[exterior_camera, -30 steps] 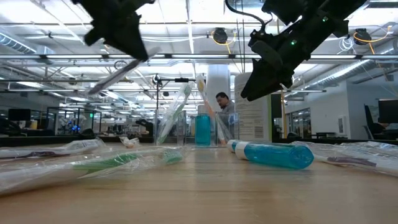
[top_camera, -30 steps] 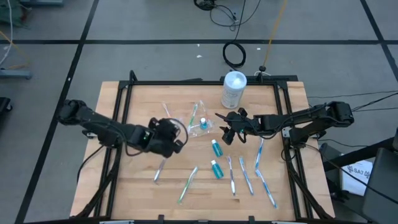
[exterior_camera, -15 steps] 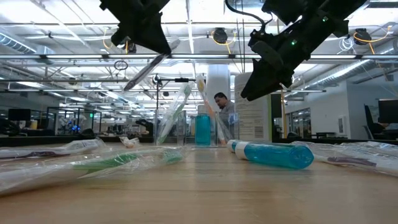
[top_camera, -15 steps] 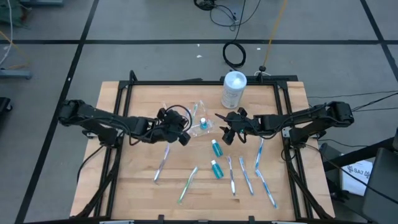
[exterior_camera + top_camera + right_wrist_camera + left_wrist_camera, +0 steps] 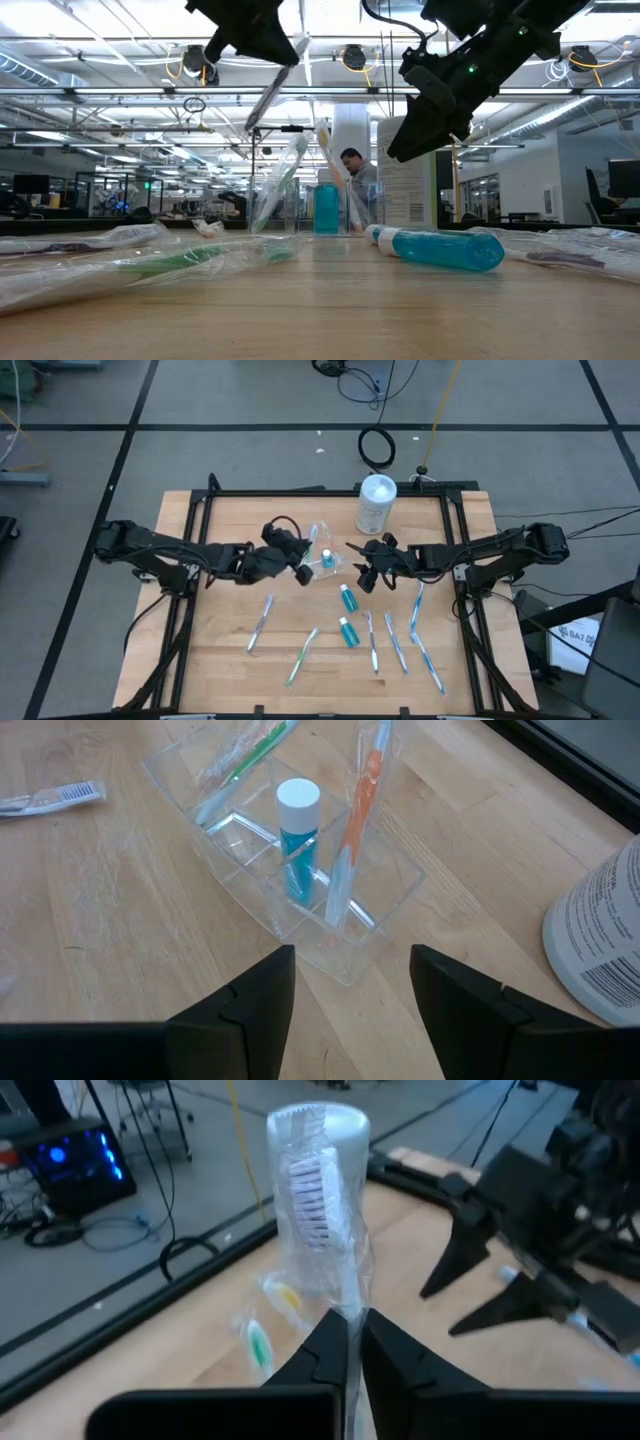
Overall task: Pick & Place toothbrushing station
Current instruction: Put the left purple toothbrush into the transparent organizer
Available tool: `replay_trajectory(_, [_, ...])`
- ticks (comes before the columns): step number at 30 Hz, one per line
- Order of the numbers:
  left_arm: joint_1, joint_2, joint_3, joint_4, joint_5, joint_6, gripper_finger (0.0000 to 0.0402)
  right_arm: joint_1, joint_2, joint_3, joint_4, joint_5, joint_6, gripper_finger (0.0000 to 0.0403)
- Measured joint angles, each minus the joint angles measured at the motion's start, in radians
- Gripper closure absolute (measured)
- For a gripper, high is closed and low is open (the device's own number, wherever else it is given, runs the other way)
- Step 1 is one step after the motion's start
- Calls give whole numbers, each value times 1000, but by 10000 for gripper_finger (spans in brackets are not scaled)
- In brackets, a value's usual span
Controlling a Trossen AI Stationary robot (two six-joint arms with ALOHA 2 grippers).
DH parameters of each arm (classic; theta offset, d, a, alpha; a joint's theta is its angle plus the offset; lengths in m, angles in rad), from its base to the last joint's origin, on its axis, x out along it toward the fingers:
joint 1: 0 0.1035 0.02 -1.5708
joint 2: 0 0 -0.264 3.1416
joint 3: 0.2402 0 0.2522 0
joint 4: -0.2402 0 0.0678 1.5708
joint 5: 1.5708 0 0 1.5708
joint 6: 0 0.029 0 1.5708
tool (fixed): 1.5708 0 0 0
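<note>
Left gripper (image 5: 350, 1342) clenched on wrapped toothbrush (image 5: 318, 1210), carried above bench (image 5: 220, 650), just beside clear organiser (image 5: 290, 885). Advice: keep brush near upright, line tip over free compartment, lower slowly, release only once seated. Right gripper (image 5: 350, 985) released, hovering near organiser, well clear of it.

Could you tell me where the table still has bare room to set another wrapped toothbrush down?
Bare wood lies along the left side, between the frame and the lone wrapped toothbrush. It is crowded in the middle and right: the clear organizer, two blue tubes and a row of toothbrushes, with both grippers overhead.
</note>
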Motion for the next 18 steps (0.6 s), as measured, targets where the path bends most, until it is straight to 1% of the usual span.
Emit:
replay_trajectory(2, [10, 0, -25, 65, 0, 25, 394, 0, 0, 0, 0, 0, 0, 209])
replay_trajectory(6, [31, 0, -79, 174, 0, 42, 380, 0, 0, 0, 0, 0, 0, 209])
replay_trajectory(8, [41, 0, -114, 247, 1, 66, 380, 0, 0, 0, 0, 0, 0, 209])
replay_trajectory(13, [57, 10, -222, 498, 2, 160, 395, 0, 0, 0, 0, 0, 0, 209])
replay_trajectory(18, [57, 10, -340, 706, 2, 174, 378, 0, 0, 0, 3, 0, 0, 209])
